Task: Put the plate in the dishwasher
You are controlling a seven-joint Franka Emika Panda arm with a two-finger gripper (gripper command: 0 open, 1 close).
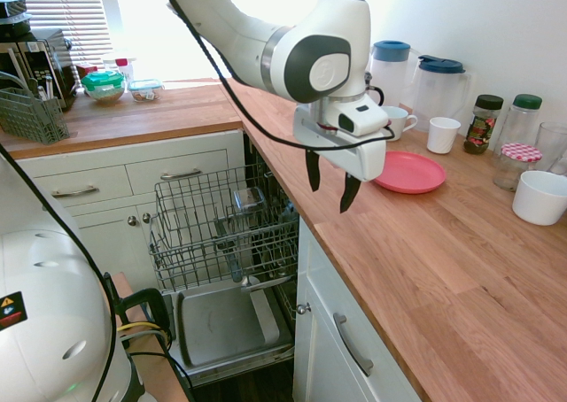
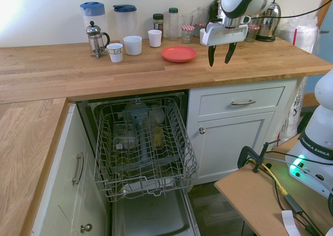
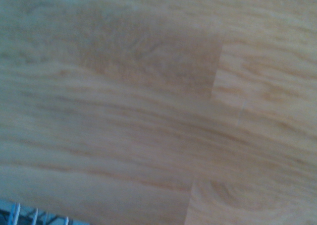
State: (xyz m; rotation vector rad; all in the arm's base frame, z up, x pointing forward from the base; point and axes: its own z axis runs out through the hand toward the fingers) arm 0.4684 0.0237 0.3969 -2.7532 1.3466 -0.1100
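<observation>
Second exterior view | jaws (image 2: 219, 63): open, empty | plate (image 2: 178, 54): on surface (image 2: 270, 64), jaws' 9 o'clock | dishwasher (image 2: 143, 153): open, plate's 7 o'clock

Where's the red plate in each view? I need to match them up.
First exterior: right of centre, the plate partly behind the hand.
Second exterior: upper middle, left of the hand.
Wrist: not in it.
Shared landmark: the dishwasher's wire rack, a sliver at the wrist view's bottom left.
</observation>
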